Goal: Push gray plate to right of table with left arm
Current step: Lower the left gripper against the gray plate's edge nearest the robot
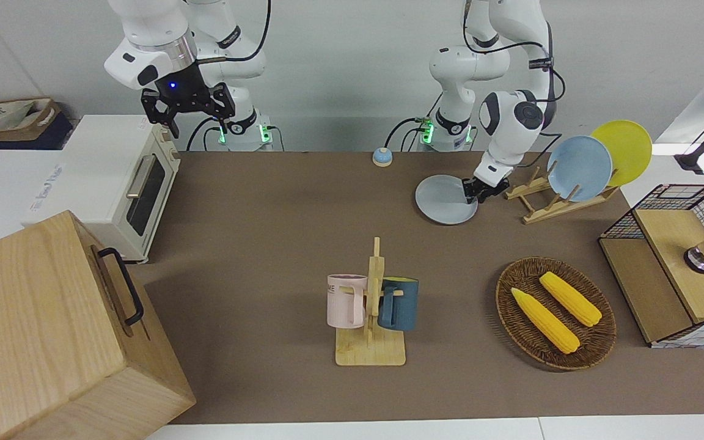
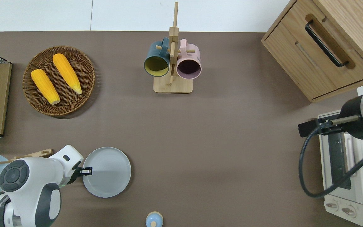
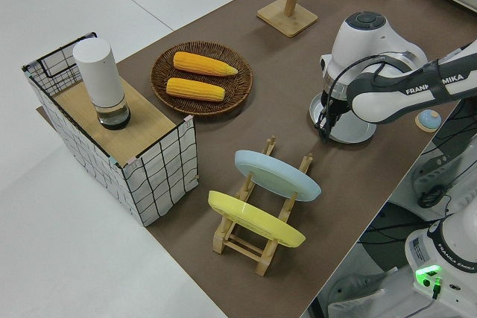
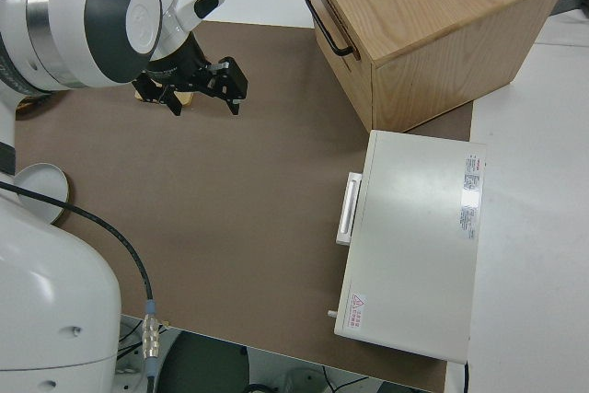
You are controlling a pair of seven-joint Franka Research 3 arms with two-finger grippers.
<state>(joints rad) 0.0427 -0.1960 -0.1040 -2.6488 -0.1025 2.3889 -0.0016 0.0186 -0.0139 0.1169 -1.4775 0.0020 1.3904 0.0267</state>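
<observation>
The gray plate [image 1: 443, 200] [image 2: 109, 172] lies flat on the brown table [image 2: 219, 142], near the robots' edge and toward the left arm's end. My left gripper [image 1: 478, 190] [image 2: 87, 171] is down at the plate's rim on the side facing the wooden plate rack, its fingers closing on the rim. In the left side view the gripper [image 3: 325, 130] points straight down at the plate [image 3: 350, 132], which the arm mostly hides. The right arm is parked, and its gripper [image 1: 187, 113] [image 4: 202, 91] is open.
A wooden rack [image 1: 547, 198] holding a sky-blue plate [image 1: 579, 168] and a yellow plate [image 1: 624, 150] stands beside the gray plate. A small bell [image 2: 154, 219], a mug stand [image 2: 172, 64], a corn basket [image 2: 58, 80], a toaster oven [image 1: 120, 183] and a wooden drawer box [image 2: 326, 47] are also on the table.
</observation>
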